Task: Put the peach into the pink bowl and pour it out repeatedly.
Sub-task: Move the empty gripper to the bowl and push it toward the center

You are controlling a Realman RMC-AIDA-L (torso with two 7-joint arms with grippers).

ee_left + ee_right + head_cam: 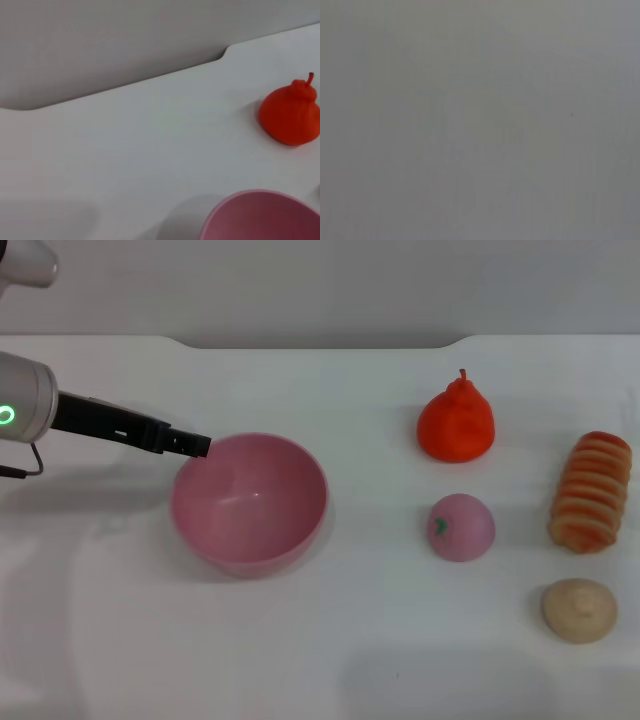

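Note:
The pink bowl point(250, 540) stands upright and empty on the white table, left of centre in the head view; its rim point(260, 197) also shows in the left wrist view. The peach point(461, 527), pale pink with a green stem mark, lies on the table well to the right of the bowl. My left gripper point(195, 445) reaches in from the left, its dark tip right at the bowl's far-left rim; whether it touches the rim I cannot tell. My right gripper is out of view, and the right wrist view shows only a plain grey blur.
An orange-red pear point(456, 422) point(291, 114) stands behind the peach. A striped orange bread roll point(591, 492) and a beige bun point(579, 609) lie at the right edge. The table's back edge has a notch point(320, 343).

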